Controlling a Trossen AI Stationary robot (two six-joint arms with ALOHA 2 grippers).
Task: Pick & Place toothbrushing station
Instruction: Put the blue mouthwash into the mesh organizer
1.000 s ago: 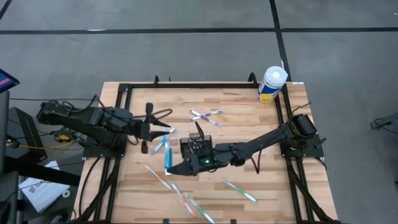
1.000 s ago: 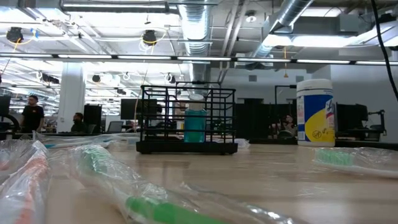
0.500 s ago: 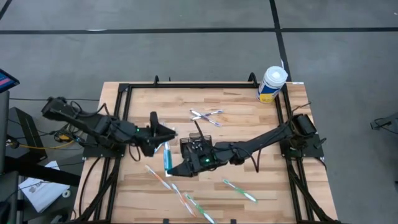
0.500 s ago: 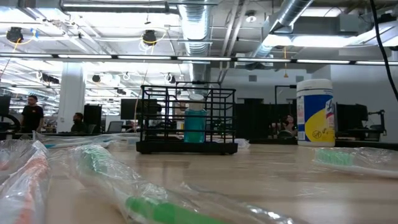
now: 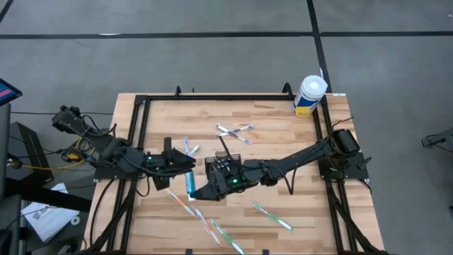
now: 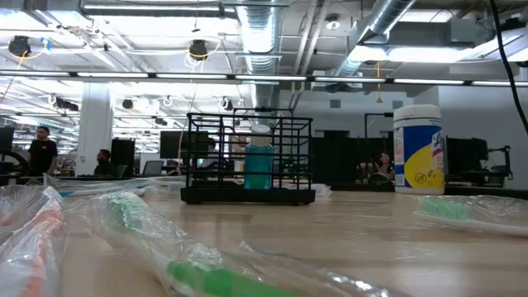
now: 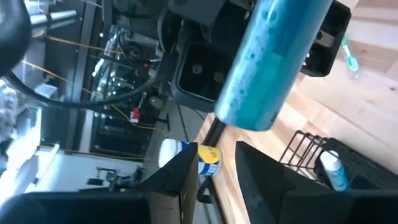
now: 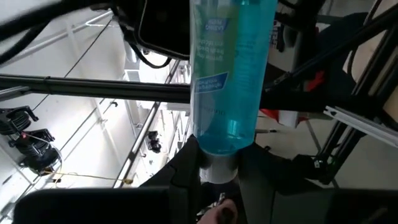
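The toothbrushing station, a black wire-mesh basket (image 5: 221, 164) (image 6: 216, 157), stands on its base mid-table with an upright blue bottle (image 6: 258, 165) inside. Just left of it, my right gripper (image 5: 199, 193) (image 8: 217, 177) is shut on a second blue bottle (image 5: 190, 177) held in the air. My left gripper (image 5: 188, 161) (image 7: 217, 171) stands by that bottle's base end (image 7: 249, 115), with a narrow gap and nothing between its fingers. Whether it touches the bottle, I cannot tell. My right gripper pinches the blue bottle's white cap end (image 8: 217, 167) between its two fingers. The fingers come about level from the table's right and lie across the bottle. The bottle lies roughly level, its base toward the far edge, lifted clear of the table.
A white-and-yellow wipes tub (image 5: 309, 95) (image 6: 418, 148) stands at the far right corner. Wrapped toothbrushes lie at the far middle (image 5: 233, 131), by the left gripper (image 5: 186, 146), and near the front edge (image 5: 272, 216) (image 5: 205, 221) (image 6: 206, 272). A black frame (image 5: 212, 98) borders the table.
My left gripper has moved toward the table's near edge and a little right, coming up beside the held bottle's base end, and has rolled about its own pointing line. The right gripper and the bottle have kept still.
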